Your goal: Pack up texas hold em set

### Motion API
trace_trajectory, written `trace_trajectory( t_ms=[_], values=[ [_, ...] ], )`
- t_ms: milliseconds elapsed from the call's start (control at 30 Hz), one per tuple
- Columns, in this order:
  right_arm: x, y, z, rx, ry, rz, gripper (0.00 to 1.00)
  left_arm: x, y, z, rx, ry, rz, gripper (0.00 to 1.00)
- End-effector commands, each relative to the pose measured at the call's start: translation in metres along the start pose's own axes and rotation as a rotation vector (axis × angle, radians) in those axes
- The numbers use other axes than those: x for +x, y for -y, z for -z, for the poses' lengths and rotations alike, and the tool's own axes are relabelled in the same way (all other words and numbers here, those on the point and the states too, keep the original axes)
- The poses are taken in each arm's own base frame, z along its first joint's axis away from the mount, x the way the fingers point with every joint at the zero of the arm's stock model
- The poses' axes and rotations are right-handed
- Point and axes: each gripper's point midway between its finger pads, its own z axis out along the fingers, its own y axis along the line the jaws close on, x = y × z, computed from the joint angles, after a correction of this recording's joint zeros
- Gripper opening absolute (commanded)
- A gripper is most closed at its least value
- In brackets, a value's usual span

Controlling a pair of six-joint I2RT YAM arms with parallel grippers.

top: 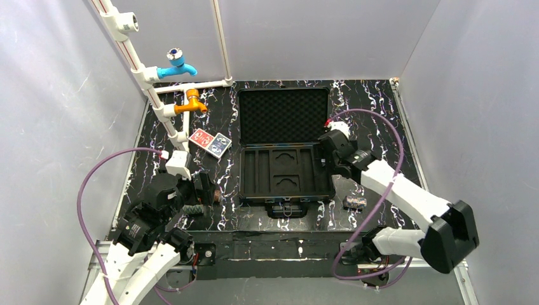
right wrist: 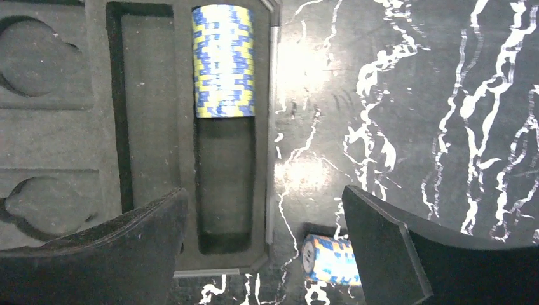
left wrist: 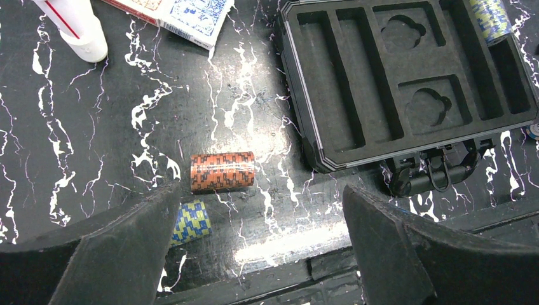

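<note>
The black briefcase lies open, its foam lid [top: 283, 114] behind the slotted tray [top: 251, 171]. One blue-and-yellow chip roll [right wrist: 222, 60] lies in the tray's rightmost slot. My right gripper [right wrist: 262, 194] hangs open over that slot's near end [top: 324, 155], holding nothing. A blue, orange and white roll [right wrist: 330, 259] lies on the table beside the case [top: 354, 203]. My left gripper [left wrist: 260, 190] stands open and empty left of the case [top: 202, 189]. An orange-and-black roll [left wrist: 222, 171] and a blue-yellow roll [left wrist: 191, 222] lie by its left finger. Red [top: 200, 137] and blue [top: 220, 144] card decks lie further back.
White pipes with a blue tap [top: 176, 65] and an orange tap [top: 191, 103] rise at the back left, one pipe foot [left wrist: 73, 25] close to the decks. The case handle [left wrist: 438, 175] faces the table's near edge. Grey walls enclose the marbled table.
</note>
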Motion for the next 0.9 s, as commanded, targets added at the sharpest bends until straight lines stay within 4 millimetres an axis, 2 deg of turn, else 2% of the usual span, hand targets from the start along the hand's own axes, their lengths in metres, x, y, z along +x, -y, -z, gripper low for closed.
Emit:
trace_trajectory(
  t_ms=[0,200,500,867],
  values=[
    [0.006,0.03,0.022,0.106,0.022,-0.089,0.98,-0.004,0.004,0.004,0.019,-0.006,-0.012,1.0],
    [0.012,0.055,0.033,0.233,0.052,-0.211,0.98,-0.004,0.004,0.004,0.021,-0.006,-0.013,0.99],
    [0.034,0.083,0.044,0.4,0.05,-0.424,0.98,-0.004,0.005,0.004,0.024,-0.004,-0.012,0.99],
    [0.062,0.098,0.047,0.458,0.015,-0.671,0.98,-0.004,0.004,0.005,0.026,0.004,-0.01,0.99]
  ],
)
